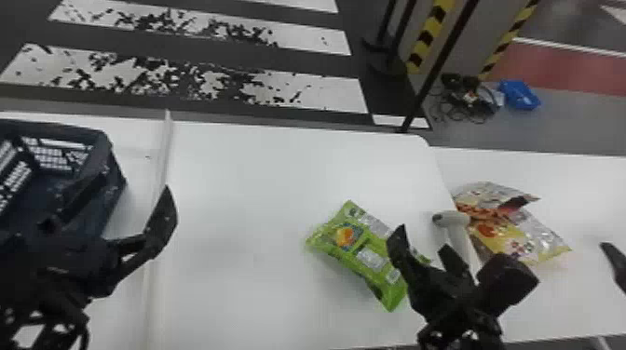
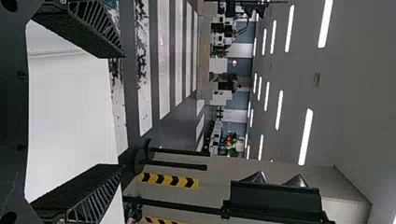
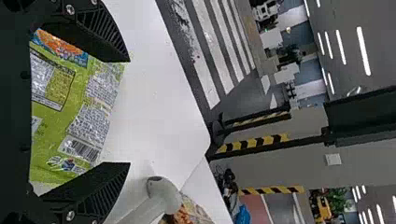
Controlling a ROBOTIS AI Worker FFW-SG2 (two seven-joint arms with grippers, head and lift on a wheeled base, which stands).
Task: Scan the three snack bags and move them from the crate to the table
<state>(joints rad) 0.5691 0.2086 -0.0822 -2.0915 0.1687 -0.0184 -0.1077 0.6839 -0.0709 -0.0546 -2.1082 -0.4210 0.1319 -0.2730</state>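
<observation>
A green snack bag (image 1: pixel 356 253) lies on the white table (image 1: pixel 233 195). My right gripper (image 1: pixel 423 238) is at its right end; in the right wrist view the gripper (image 3: pixel 128 112) is open, and the bag (image 3: pixel 70 116) lies across the space between its fingers. Farther right, yellow and orange snack packaging (image 1: pixel 521 232) lies beside the pale scanner (image 1: pixel 452 219); whether this is one bag or two overlapping, I cannot tell. At the left, my left gripper (image 1: pixel 135 183) is by the dark blue crate (image 1: pixel 105 153). It stands open in the left wrist view (image 2: pixel 123 111), holding nothing.
A raised pale strip (image 1: pixel 160 186) runs across the table beside the crate. Another white tabletop (image 1: pixel 587 195) continues to the right. Beyond the tables are a dark pole (image 1: pixel 435 70), cables (image 1: pixel 470 100) and a blue bin (image 1: pixel 519 94) on the floor.
</observation>
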